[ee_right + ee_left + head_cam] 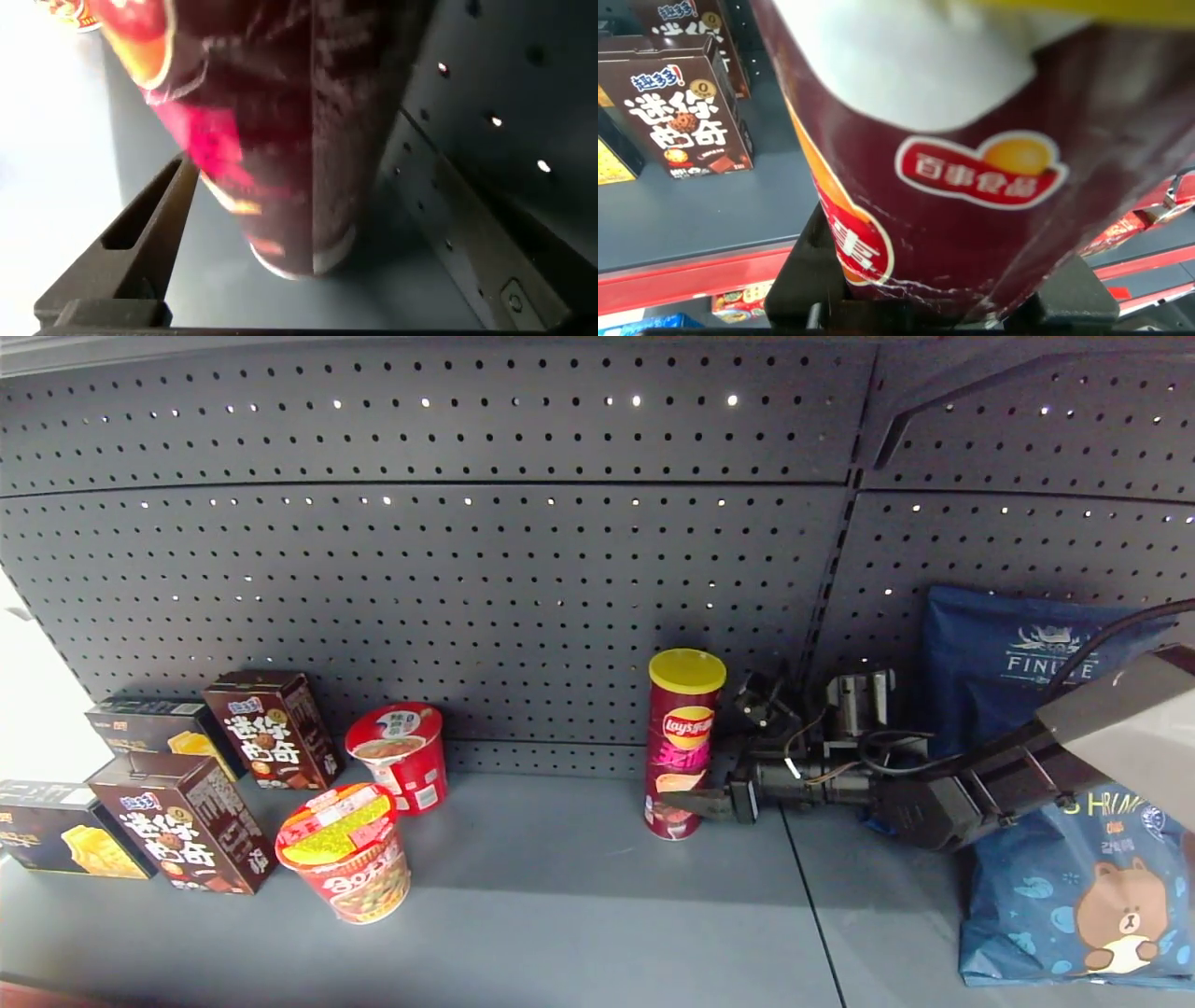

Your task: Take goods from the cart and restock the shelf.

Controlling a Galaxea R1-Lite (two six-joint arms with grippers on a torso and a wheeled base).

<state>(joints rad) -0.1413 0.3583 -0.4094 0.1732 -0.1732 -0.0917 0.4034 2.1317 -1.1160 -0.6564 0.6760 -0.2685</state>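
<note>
Where the right gripper (693, 800) meets the low part of the maroon, yellow-lidded cardboard chip canister (683, 737), upright on the grey metal shelf (560, 896) at frame centre, we can tell that it is slack. The left gripper (943, 294) holds a second maroon canister (990, 159). We judge a sideways withdrawal could topple that tall canister.

Chip can (684, 747) on shelf (579, 905), right of cups (397, 761)

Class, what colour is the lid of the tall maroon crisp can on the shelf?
Yellow lid, head view.
</note>
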